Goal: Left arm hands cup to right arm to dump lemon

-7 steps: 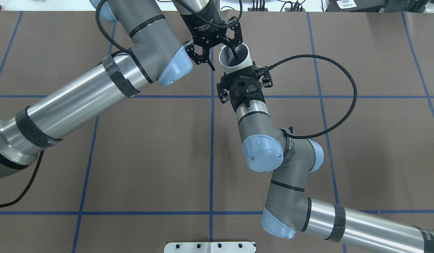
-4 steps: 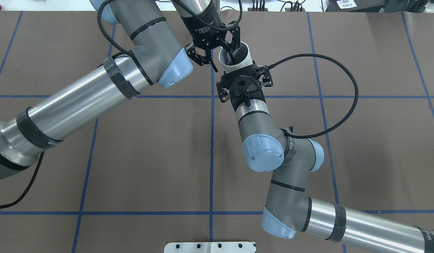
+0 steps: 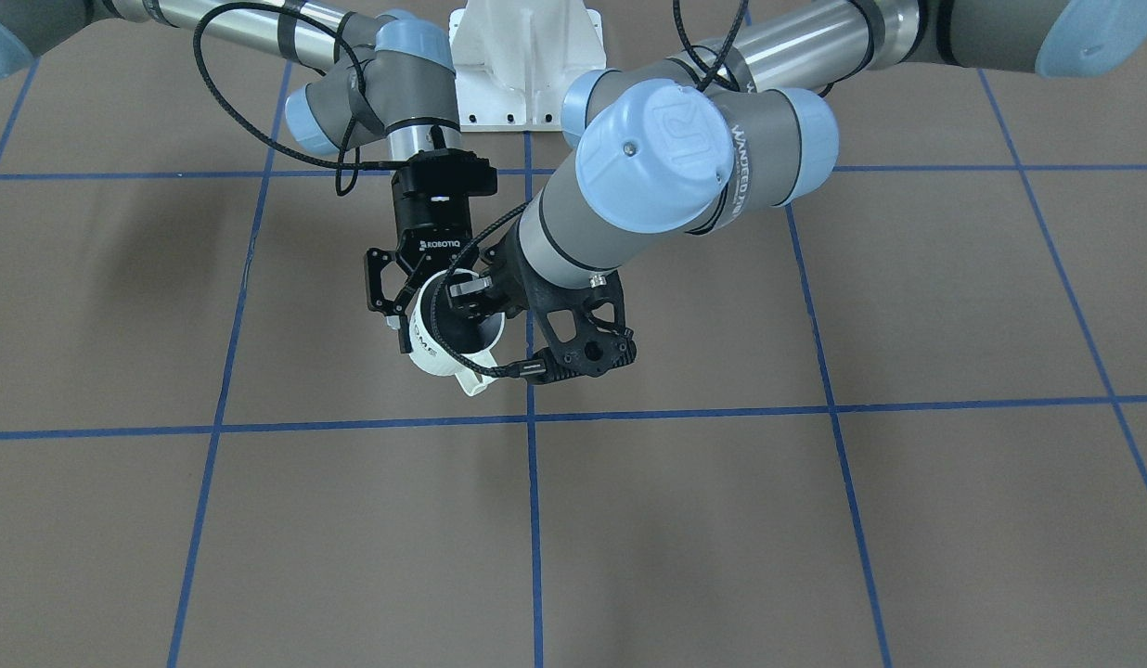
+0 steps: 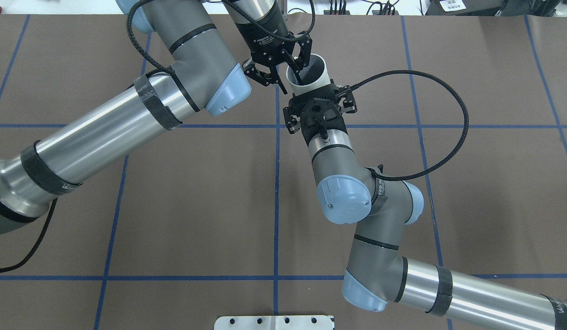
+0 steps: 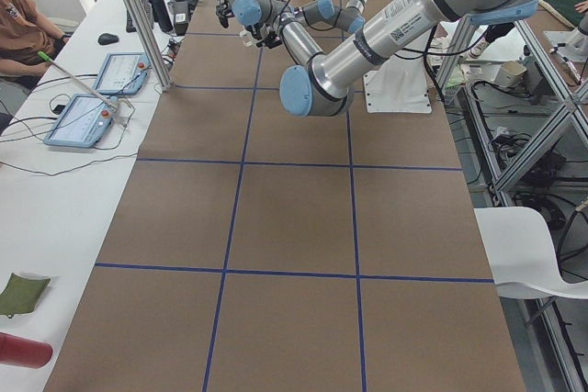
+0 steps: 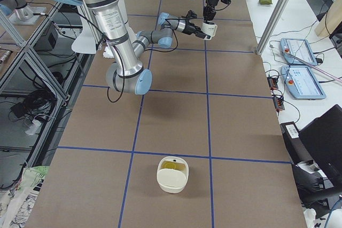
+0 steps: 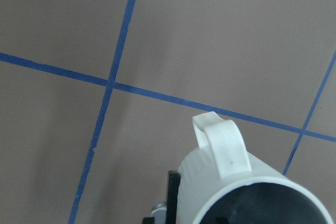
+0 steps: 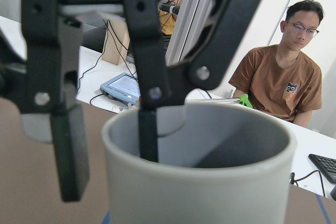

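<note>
The off-white cup point(image 4: 313, 86) hangs in mid-air over the table's far middle, its grey mouth tilted up. My right gripper point(image 4: 313, 98) is shut on its lower body from the near side; it also shows in the front view point(image 3: 425, 306). My left gripper point(image 4: 288, 79) is open and straddles the cup's left rim, one finger point(image 8: 148, 129) inside the mouth and one point(image 8: 68, 129) outside, with a gap to the wall. The cup's handle point(image 7: 220, 145) shows in the left wrist view, and its "HOME" side point(image 3: 425, 348) faces the front camera. The lemon is hidden; what I see of the cup's inside is grey.
Both arms cross over the brown table point(image 4: 196, 192), which is marked with blue tape lines. A white tub point(image 6: 172, 174) with something yellowish in it stands near the table's right end. Operators sit beyond the far edge, by tablets point(image 6: 302, 81).
My left gripper has partly closed; its inner finger now stands near the cup's left rim instead of mid-mouth. The cup and my right gripper have stayed put.
</note>
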{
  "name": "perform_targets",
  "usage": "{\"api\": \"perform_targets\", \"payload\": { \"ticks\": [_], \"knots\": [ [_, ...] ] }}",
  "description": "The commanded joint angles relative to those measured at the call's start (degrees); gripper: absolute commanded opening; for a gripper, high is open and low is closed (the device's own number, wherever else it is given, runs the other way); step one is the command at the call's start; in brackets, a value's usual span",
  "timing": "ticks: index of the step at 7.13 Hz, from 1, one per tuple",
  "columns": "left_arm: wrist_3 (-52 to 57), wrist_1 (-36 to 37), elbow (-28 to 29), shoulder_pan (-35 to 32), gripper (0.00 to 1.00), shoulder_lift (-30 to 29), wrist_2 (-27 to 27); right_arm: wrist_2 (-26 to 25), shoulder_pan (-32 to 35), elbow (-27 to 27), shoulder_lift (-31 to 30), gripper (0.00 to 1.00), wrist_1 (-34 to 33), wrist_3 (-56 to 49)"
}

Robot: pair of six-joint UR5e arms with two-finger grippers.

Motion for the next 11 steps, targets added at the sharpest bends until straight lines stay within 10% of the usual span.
{"api": "perform_targets", "payload": {
  "ticks": [1,9,11],
  "knots": [
    [-0.2,0.3,-0.2,-0.1,0.00,0.0,-0.2,0.0,0.1,0.0,0.0,0.99,0.0,0.0],
    [0.7,0.5,-0.1,-9.8,0.00,2.1,-2.4,0.2,0.2,0.0,-0.4,1.00,0.0,-0.1],
    [3.8,0.5,-0.2,-15.7,0.00,7.2,-2.4,6.8,3.1,2.1,-0.4,1.00,-0.1,0.0]
  ]
}}
